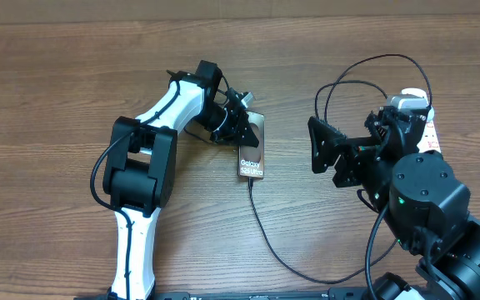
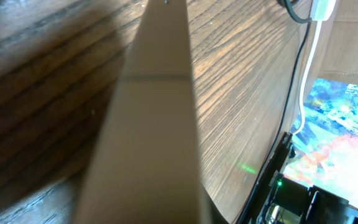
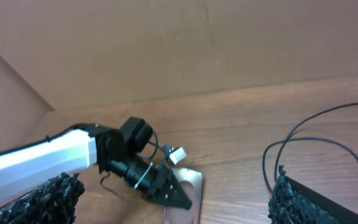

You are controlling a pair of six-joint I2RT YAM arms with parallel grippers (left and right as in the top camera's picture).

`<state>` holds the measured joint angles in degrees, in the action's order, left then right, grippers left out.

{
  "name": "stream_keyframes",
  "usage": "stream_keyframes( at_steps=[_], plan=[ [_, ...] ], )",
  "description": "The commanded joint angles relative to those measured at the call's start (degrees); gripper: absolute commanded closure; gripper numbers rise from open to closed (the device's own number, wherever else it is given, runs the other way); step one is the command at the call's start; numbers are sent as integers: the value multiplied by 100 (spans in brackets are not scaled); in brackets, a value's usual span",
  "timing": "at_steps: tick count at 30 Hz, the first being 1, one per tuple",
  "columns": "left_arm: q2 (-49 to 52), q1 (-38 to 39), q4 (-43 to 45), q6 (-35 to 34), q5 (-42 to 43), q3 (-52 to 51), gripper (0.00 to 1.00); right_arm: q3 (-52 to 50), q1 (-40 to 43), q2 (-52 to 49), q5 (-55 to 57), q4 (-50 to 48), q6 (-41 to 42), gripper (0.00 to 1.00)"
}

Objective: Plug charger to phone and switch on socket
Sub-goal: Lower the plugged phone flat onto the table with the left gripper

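The phone (image 1: 253,154), dark with white Galaxy lettering, is held tilted near the table's middle. My left gripper (image 1: 242,127) is shut and its black tips rest on the phone's upper left part; the phone's edge is clamped between them. In the left wrist view the phone (image 2: 154,143) fills the centre as a blurred tan slab, and my own fingers are out of sight. The charger cable (image 1: 273,242) meets the phone's near end and curves right. My right gripper (image 1: 330,157) stands open, well to the right of the phone (image 3: 191,180). The white socket (image 1: 413,102) is mostly hidden behind the right arm.
Loops of the black cable (image 1: 373,71) rise above the right arm and show at the right in the right wrist view (image 3: 303,143). A white cord (image 2: 303,81) runs down the table's right side. A brown wall (image 3: 166,50) backs the table.
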<state>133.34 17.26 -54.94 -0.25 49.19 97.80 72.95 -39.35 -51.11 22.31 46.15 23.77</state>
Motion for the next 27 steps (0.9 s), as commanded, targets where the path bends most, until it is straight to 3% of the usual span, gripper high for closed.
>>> stream_keyframes(
  at_steps=[1, 13, 27],
  plan=[
    [125, 44, 26, 133, -584, 131, 91, -17, 22, 24, 348, -131, 26, 0],
    [125, 44, 26, 131, -876, 131, 71, -17, 22, -192, 667, -409, 24, 0],
    [125, 44, 11, 131, -876, 131, 61, -17, 22, -372, 662, -402, 26, 0]
  ],
)
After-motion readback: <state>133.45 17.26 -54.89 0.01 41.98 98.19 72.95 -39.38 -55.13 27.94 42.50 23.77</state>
